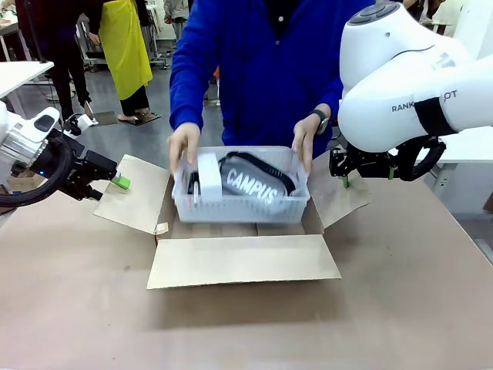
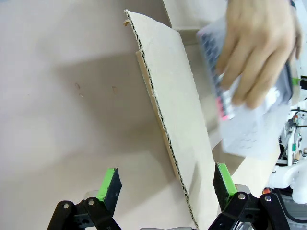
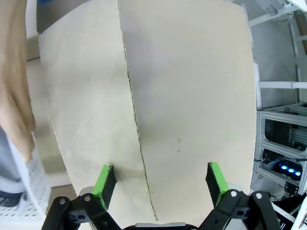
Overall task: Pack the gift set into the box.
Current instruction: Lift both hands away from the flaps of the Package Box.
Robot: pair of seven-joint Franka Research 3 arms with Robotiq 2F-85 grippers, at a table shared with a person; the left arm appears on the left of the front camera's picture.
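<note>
I see box (image 1: 243,260) open, flaps splayed | left gripper (image 2: 166,178) spread astride its left flap | right gripper (image 3: 160,177) spread facing its right flap | white basket (image 1: 239,210) in box mouth holds gift set (image 1: 250,185) | person's hands (image 1: 183,145) grip basket ends | brown table (image 1: 77,308) under box

Gift set (image 1: 250,183) in basket (image 1: 239,211), over box (image 1: 243,262) on desk (image 1: 231,331). Left pincer (image 2: 166,178) at left flap (image 1: 135,193), right pincer (image 3: 158,175) at right flap (image 1: 344,199).
</note>
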